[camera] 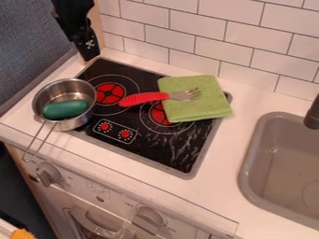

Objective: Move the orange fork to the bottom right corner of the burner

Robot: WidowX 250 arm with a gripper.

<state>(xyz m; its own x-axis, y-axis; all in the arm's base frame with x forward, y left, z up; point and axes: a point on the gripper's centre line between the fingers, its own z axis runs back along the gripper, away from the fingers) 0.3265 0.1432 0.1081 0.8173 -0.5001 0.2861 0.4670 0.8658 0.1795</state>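
Observation:
At the upper left, my black gripper [86,45] hangs by the back left corner of the stove top, well left of and behind the fork. The fork [144,98] has a red-orange handle and a metal head. Its tines lie on a folded green cloth [198,108], while the handle points left over the black cooktop [159,150] between the two red burner rings. The cloth covers part of the right ring and the cooktop's back right area.
A metal pot [79,122] holding a dark green oblong object [65,108] sits on the cooktop's left edge, its wire handle toward the front. White tiles [193,21] rise behind. To the right is a grey sink [283,158] with a dark faucet [313,116].

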